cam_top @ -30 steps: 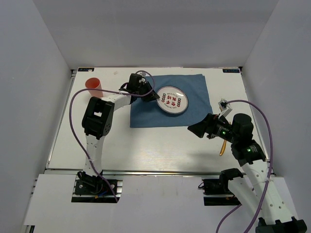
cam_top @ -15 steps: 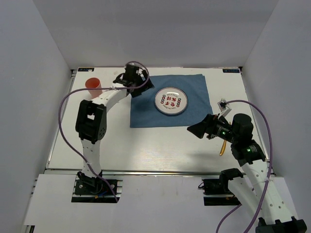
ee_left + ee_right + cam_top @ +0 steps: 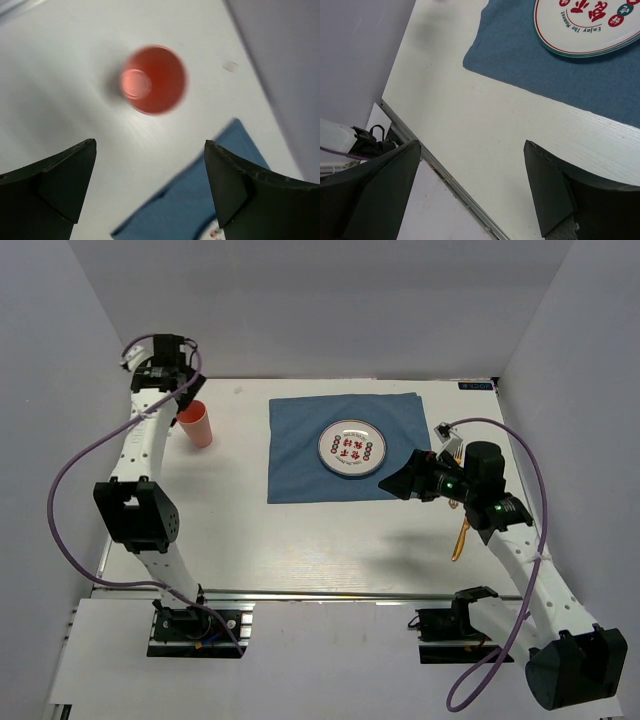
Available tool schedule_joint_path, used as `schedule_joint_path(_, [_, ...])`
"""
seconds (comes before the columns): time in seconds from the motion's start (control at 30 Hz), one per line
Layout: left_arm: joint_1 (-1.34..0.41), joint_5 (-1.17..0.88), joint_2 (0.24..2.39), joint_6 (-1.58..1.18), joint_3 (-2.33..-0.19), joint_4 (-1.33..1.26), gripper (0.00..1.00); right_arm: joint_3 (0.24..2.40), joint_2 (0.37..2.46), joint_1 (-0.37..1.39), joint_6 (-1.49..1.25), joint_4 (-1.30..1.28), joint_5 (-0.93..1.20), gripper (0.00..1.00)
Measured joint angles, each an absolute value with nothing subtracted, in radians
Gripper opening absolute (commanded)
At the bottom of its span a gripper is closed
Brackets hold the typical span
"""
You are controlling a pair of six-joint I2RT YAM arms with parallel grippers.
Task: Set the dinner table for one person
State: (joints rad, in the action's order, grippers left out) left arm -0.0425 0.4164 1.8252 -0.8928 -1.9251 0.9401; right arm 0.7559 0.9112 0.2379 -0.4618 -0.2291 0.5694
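The white dinner table (image 3: pixel 300 530) carries a blue placemat (image 3: pixel 345 445) with a round patterned plate (image 3: pixel 352 448) on it. A red cup (image 3: pixel 197 425) stands upright at the back left; in the left wrist view the cup (image 3: pixel 152 80) shows from above, blurred. My left gripper (image 3: pixel 172 368) hangs high over that corner, open and empty (image 3: pixel 150 143), with the cup ahead of its fingertips. My right gripper (image 3: pixel 405 485) is open and empty (image 3: pixel 472 144) just off the placemat's near right corner, above bare table (image 3: pixel 495 130). The plate (image 3: pixel 590 25) lies beyond it.
A gold utensil (image 3: pixel 460 535) lies on the table under the right arm, near the right edge. A metal rail (image 3: pixel 445 175) runs along the table's front edge. Grey walls close in the back and both sides.
My left gripper opened at the plate's edge, then the arm swung away to the back left corner over the cup. The right arm moved a little farther from the front edge.
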Motion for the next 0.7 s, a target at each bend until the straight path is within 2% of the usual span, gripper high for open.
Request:
schedule_joint_path(0.2, [0.111,0.402,1.85,-0.911,-1.816,0.968,0.98,0.755,0.916,0.242,-0.472,-0.171,0.616,0.89])
schedule_joint_path(0.5, [0.134,0.319,2.042,-0.91,-1.85,0.881,0.96,0.702,0.916,0.258,-0.481,-0.117,0.678,0.89])
schedule_joint_path(0.57, [0.133,0.308,2.063,-0.912,-1.85,0.875,0.92,0.702,0.916,0.26,-0.48,-0.112,0.681,0.89])
schedule_joint_path(0.6, [0.133,0.306,2.069,-0.915,-1.85,0.871,0.89,0.702,0.916,0.262,-0.48,-0.109,0.682,0.89])
schedule_joint_path(0.67, [0.133,0.301,2.076,-0.925,-1.847,0.857,0.59,0.702,0.918,0.263,-0.48,-0.102,0.683,0.89])
schedule_joint_path(0.7, [0.133,0.298,2.076,-0.928,-1.84,0.847,0.39,0.702,0.92,0.265,-0.48,-0.1,0.683,0.89])
